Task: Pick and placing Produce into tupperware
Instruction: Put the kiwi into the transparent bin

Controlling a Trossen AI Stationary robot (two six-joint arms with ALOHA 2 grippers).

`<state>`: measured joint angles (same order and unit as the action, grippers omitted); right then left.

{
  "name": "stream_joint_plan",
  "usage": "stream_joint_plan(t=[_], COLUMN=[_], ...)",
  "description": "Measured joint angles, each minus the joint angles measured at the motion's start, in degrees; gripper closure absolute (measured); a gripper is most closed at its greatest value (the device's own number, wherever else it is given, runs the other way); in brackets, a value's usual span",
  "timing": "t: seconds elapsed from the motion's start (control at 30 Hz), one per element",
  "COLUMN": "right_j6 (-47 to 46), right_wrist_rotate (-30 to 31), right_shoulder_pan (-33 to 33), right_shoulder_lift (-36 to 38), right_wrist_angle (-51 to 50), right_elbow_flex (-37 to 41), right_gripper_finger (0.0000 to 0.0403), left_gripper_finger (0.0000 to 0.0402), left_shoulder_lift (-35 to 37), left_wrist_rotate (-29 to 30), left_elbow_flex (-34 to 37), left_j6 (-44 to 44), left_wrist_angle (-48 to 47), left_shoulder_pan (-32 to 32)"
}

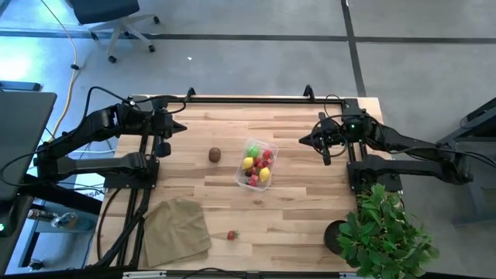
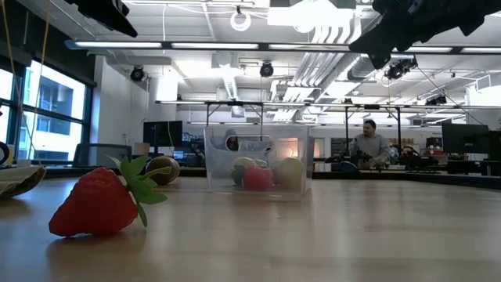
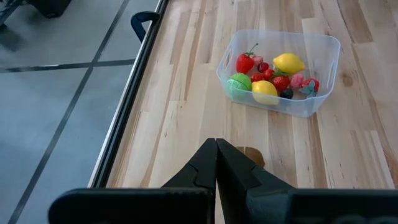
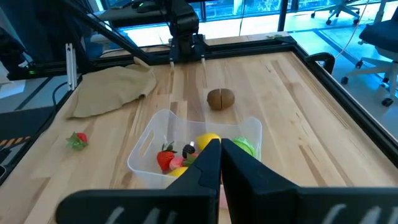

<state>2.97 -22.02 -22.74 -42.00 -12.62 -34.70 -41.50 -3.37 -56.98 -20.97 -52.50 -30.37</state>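
The clear tupperware (image 1: 257, 163) sits mid-table and holds two yellow lemons, a green ball and small red berries (image 3: 268, 79). A brown kiwi (image 1: 215, 155) rests on the wood just left of the tub. A red strawberry (image 1: 232, 235) lies near the table's near edge, large in the low view (image 2: 98, 202). My left gripper (image 1: 180, 128) hovers shut, left of the kiwi, holding nothing. My right gripper (image 1: 304, 140) hovers shut to the right of the tub, also holding nothing.
A tan-brown cloth (image 1: 177, 228) lies at the near left corner. A green leafy potted plant (image 1: 381, 232) stands at the near right corner. A black rail (image 1: 256, 98) runs along the far edge. Bare wood stretches between the tub and the near edge.
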Motion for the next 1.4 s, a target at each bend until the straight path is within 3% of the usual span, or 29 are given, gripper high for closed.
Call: stream_joint_plan(t=[0.7, 0.9, 1.1, 1.4], right_j6=[-0.01, -0.01, -0.01, -0.01], right_wrist_rotate=[0.0, 0.0, 0.0, -0.01], right_shoulder_pan=[0.01, 0.02, 0.02, 0.02], right_shoulder_lift=[-0.02, -0.02, -0.03, -0.04], right_wrist_angle=[-0.02, -0.02, -0.02, -0.03], right_elbow_flex=[-0.04, -0.04, -0.04, -0.04], right_gripper_finger=[0.0398, 0.0398, 0.0398, 0.0398], left_gripper_finger=[0.0401, 0.0401, 0.0401, 0.0401], left_shoulder_lift=[0.0, -1.47, -10.86, -31.92], left_wrist_rotate=[-0.22, -5.81, 1.35, 9.21], left_elbow_flex=[0.0, -0.53, -8.44, -26.72], left_j6=[1.16, 4.49, 12.86, 28.8], left_wrist_angle=[0.02, 0.32, -4.89, -22.87], left_shoulder_pan=[0.02, 0.0, -0.04, -0.02])
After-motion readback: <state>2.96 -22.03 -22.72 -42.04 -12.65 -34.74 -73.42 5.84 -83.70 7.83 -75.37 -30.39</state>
